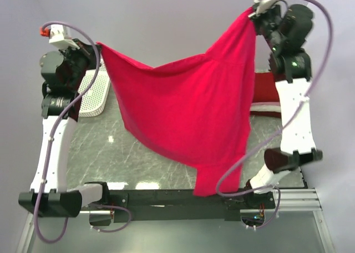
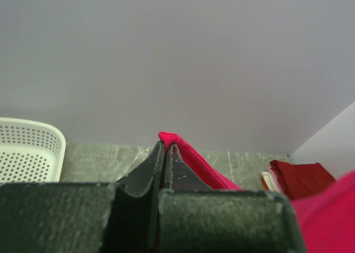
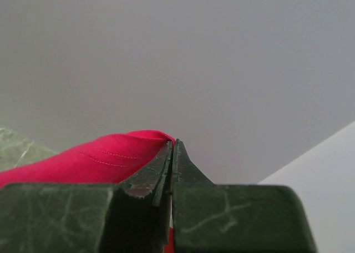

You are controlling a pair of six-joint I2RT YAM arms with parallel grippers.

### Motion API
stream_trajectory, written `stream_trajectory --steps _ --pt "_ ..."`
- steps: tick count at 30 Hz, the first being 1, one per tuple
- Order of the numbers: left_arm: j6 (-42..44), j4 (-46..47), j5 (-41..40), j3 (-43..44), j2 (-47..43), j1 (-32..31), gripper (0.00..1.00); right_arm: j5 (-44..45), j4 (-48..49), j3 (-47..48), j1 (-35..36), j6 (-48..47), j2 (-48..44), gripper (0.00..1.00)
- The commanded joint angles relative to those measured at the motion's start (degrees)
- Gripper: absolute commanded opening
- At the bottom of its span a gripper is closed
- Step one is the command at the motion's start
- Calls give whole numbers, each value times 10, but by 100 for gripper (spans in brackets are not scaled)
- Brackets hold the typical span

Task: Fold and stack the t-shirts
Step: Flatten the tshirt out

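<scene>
Shirt hung down from my grip, long axis along the desk's far edge, left gripper and right gripper each clamped tight on one upper corner.

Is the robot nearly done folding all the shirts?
Not quite. The crimson shirt already lies folded at the right side of the table, with white cloth under it. The left gripper and right gripper hold the bright red shirt up in the air, spread out. It must be folded and stacked.
</scene>
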Motion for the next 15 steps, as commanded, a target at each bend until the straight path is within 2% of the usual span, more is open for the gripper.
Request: stream_trajectory --steps 1,5,7,11,13,15 --pt "8 60 -13 47 32 0 0 14 56 59 -2 11 27 0" --pt "-6 61 -18 119 89 17 0 49 68 169 -1 21 102 0" --pt "-18 56 -18 149 99 18 0 57 102 156 -4 23 86 0" --pt "-18 12 -2 242 97 18 0 30 105 116 -18 36 24 0" --pt "-16 1 6 245 67 19 0 -6 99 86 -31 51 -33 0" --pt "-11 -1 19 203 30 19 0 -29 95 10 -45 49 -106 0"
